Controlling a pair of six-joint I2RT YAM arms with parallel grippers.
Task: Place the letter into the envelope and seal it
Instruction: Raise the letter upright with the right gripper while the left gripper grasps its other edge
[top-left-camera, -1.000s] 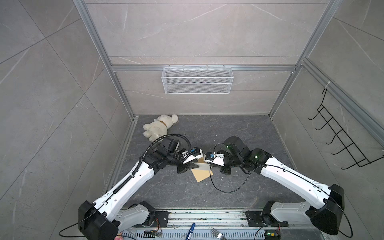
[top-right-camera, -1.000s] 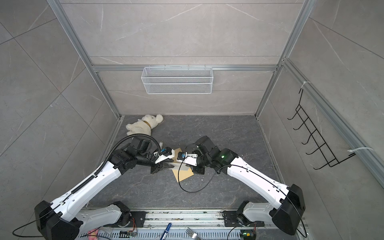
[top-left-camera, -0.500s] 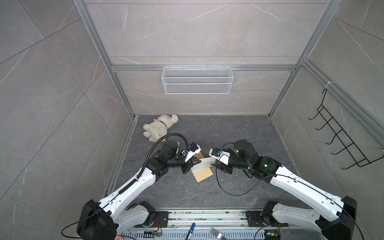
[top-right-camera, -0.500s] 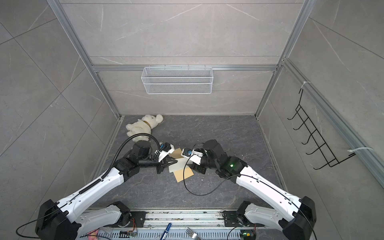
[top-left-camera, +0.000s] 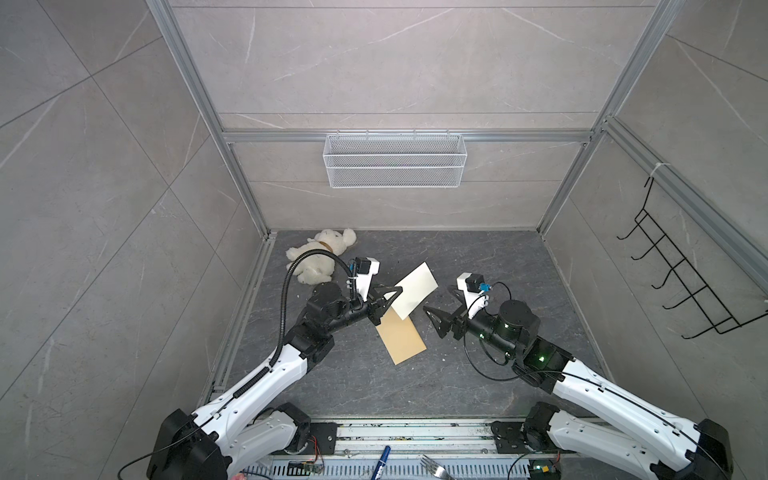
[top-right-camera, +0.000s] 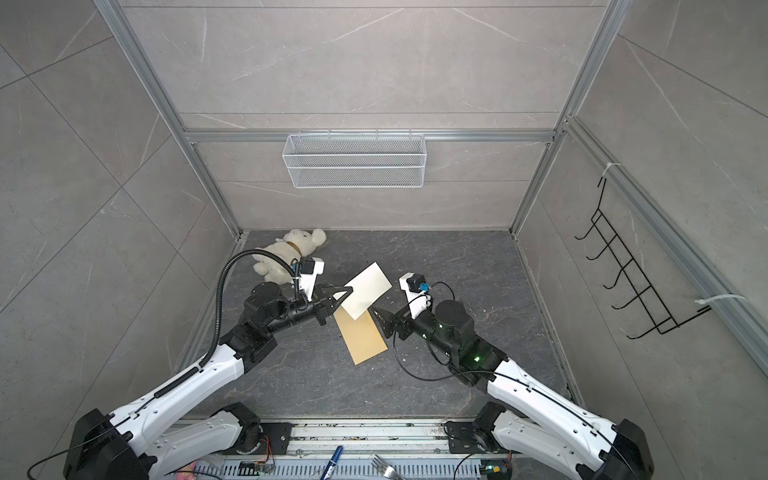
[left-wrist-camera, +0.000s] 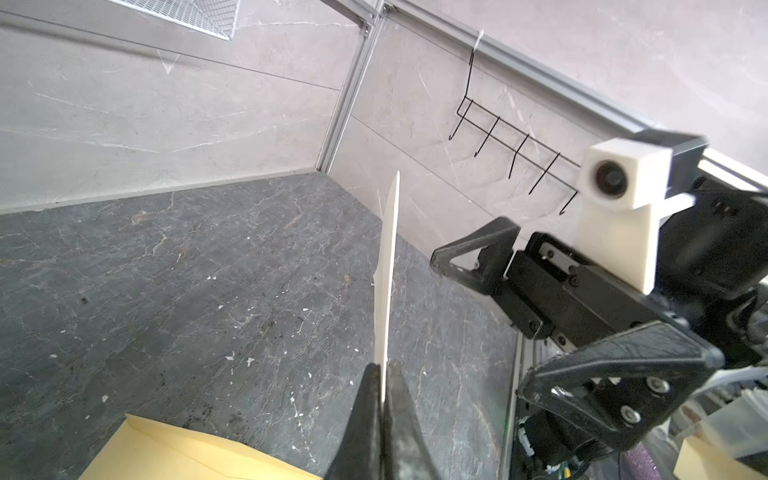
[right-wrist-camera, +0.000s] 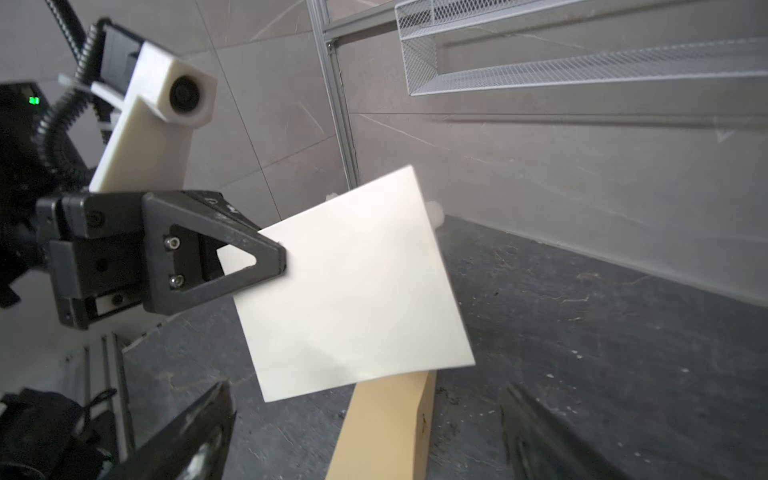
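A: Where was our letter (top-left-camera: 415, 291), the pale cream folded paper sheet?

B: We saw it up in the air, near the middle of both top views. The left gripper (top-left-camera: 398, 292), a black two-finger claw on a white arm, pinched it tight near its left corner. In the left wrist view the sheet stood edge-on between the squeezed fingers (left-wrist-camera: 405, 424).

A: And the envelope (top-left-camera: 401, 338), the plain yellow-tan long paper one?

B: It lay flat on the dark grey stone floor (top-left-camera: 478, 257), just below the letter in the picture. Its long side ran from upper left down to lower right. Its upper end hid under the letter, so we could not tell which end was the mouth.

A: What did we see of the right gripper (top-left-camera: 436, 300)?

B: Its black fingers stood wide apart and held nothing. It hung just right of the envelope's upper end. We thought it was the nearer free claw for holding the envelope down.

A: Which way did the letter need to go?

B: The letter's long side ran from lower left to upper right, so it lay across the envelope. We thought it needed a turn first, then a slide along the envelope's long side.

A: Did we see room for that?

B: Yes. Bare floor lay right of the envelope and below it. The fluffy white toy bear (top-left-camera: 332, 245) sat in the floor's upper left corner, well apart.
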